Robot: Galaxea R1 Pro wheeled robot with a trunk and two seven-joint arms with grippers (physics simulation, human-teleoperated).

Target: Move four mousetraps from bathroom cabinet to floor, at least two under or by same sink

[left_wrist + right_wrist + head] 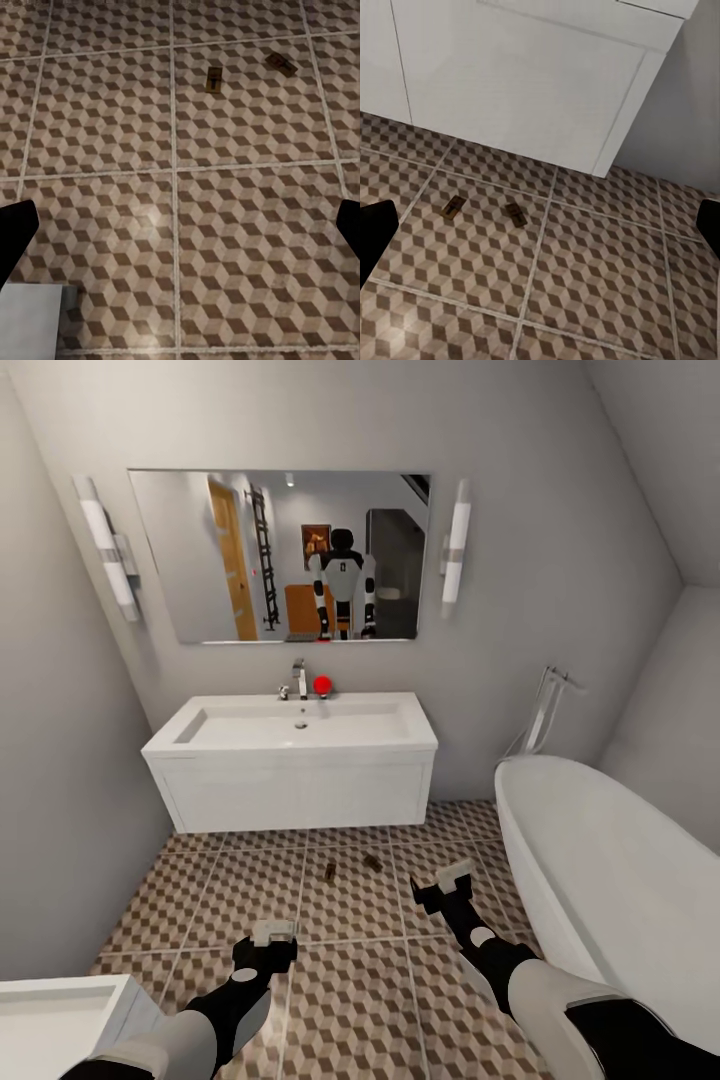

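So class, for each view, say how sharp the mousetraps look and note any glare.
Head view: two mousetraps show as tiny dark blurs. Left wrist view: soft render, pale sheen on the bathroom floor. Right wrist view: both traps small, details unreadable; the sink front evenly lit.

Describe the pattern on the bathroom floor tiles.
The large square floor tiles carry a brown, beige and white 3D-cube print with pale grout lines, clearest in the left wrist view.

White-shelled forearms with black joints and black wrists; pale grey blocks capping the left tool [272, 932] and right tool [453, 873]. Black fingertips [15, 232], seemingly plain, blurred at the wrist views' edges.
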